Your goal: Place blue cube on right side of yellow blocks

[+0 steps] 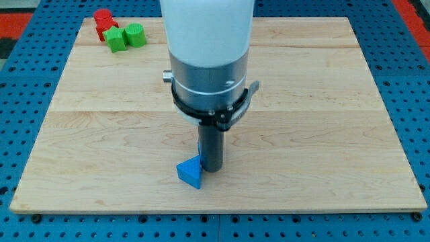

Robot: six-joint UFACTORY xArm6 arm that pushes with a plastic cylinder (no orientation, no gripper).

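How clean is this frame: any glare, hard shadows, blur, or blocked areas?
Camera view: even, soft lighting, no glare on the board; only a faint shadow beside the blue block at my tip; everything sharp; the arm's white body hides the board's top centre.

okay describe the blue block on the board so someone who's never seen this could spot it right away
Start at the wooden board and follow the big white and grey arm down to my tip, near the view's bottom centre. The blue block sits right against it, on the view's left of the rod. It is blue, wedge-like, and alone; the red blocks and green blocks cluster at the view's top left.
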